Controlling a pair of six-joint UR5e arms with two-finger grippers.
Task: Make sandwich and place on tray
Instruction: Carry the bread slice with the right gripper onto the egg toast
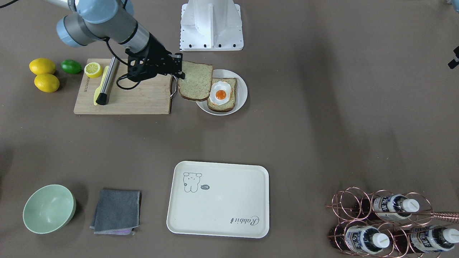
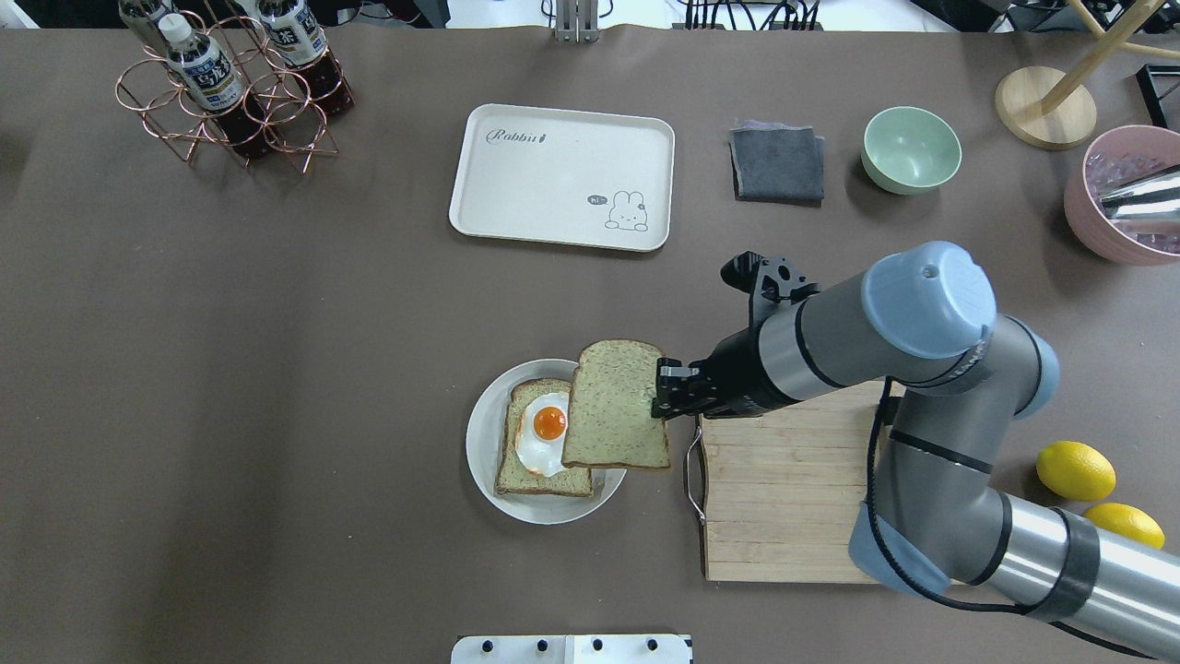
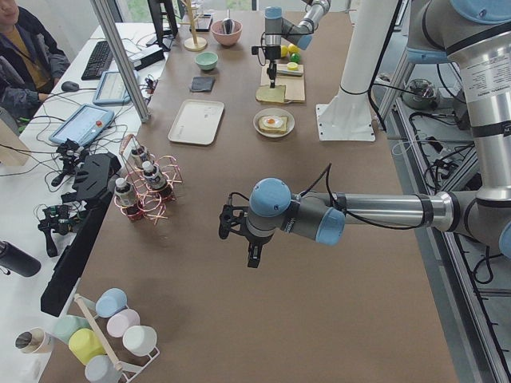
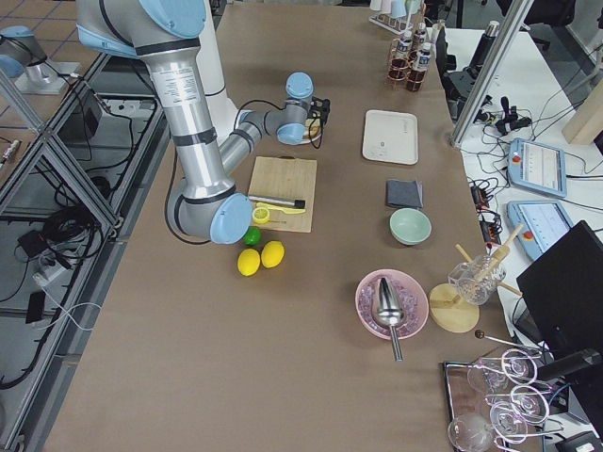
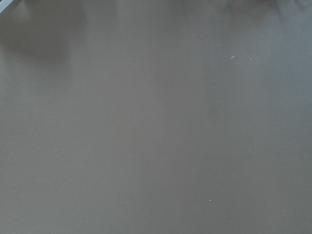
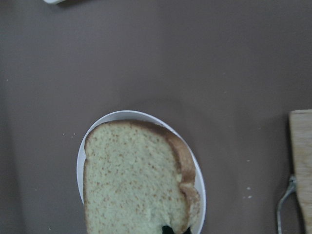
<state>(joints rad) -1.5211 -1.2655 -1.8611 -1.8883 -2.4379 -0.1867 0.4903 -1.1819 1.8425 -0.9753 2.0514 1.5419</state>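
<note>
One bread slice in right jaws

A round white plate sits near the middle of the brown surface. On it lies a squarish slice of pale speckled bread, with a white fried egg with orange yolk on top. A second bread slice hangs over the plate's right side — partly above the first — pinched at its right edge by the right pincer. Just right of the plate lies a wooden cutting board. Farther from the robot, well apart, lies a cream-white rectangular tray; to its right come a folded grey cloth, then a pale green bowl.
</note>
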